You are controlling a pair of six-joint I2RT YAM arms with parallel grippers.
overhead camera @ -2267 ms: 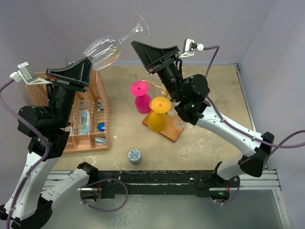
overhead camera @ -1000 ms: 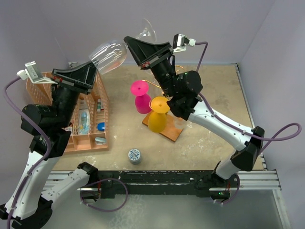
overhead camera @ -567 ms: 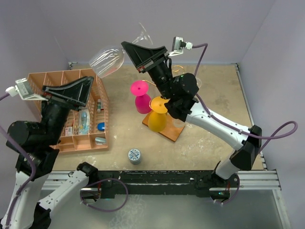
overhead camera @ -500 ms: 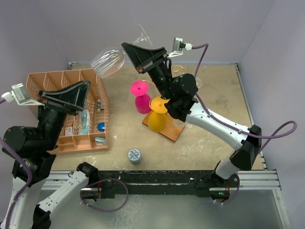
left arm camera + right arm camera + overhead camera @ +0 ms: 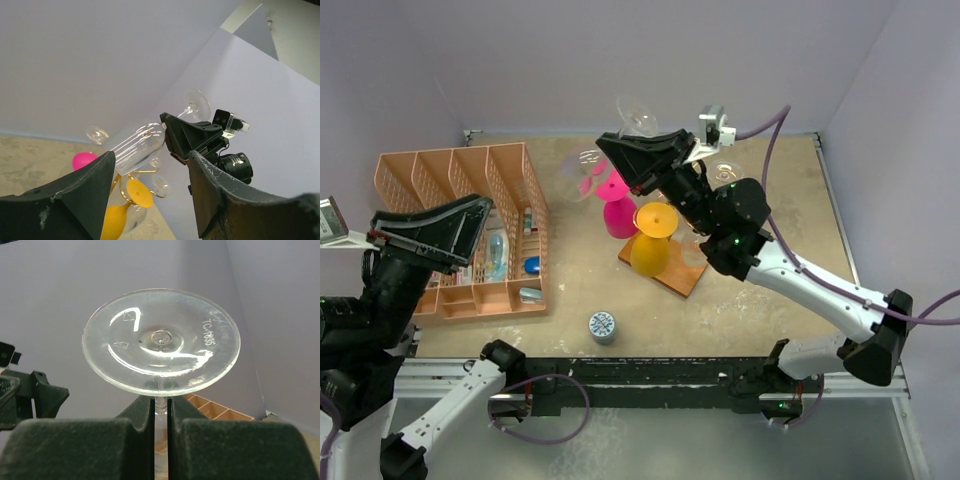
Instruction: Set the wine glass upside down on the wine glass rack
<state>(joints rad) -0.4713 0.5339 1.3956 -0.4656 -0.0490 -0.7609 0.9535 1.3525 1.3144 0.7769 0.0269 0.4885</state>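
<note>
My right gripper (image 5: 638,152) is shut on the stem of the clear wine glass (image 5: 584,172), which it holds high in the air and tilted. The glass's foot (image 5: 161,342) faces the right wrist camera, and the stem (image 5: 160,407) is pinched between the pads. In the left wrist view the bowl (image 5: 137,147) points down and left above the gold wire wine glass rack (image 5: 131,172). The rack's wooden base (image 5: 678,278) carries an upside-down pink glass (image 5: 617,210) and a yellow one (image 5: 650,245). My left gripper (image 5: 432,232) stands open and apart from the glass, at the near left.
An orange divided basket (image 5: 450,160) with small items stands at the left, under my left arm. A small round patterned cap (image 5: 602,326) lies near the front edge. Another clear glass (image 5: 725,172) hangs at the back of the rack. Purple walls close in the back and right.
My left gripper opened off the bowl and drew back down and left. The right gripper, having closed on the stem, swung the glass rightward and lower, over the rack.
</note>
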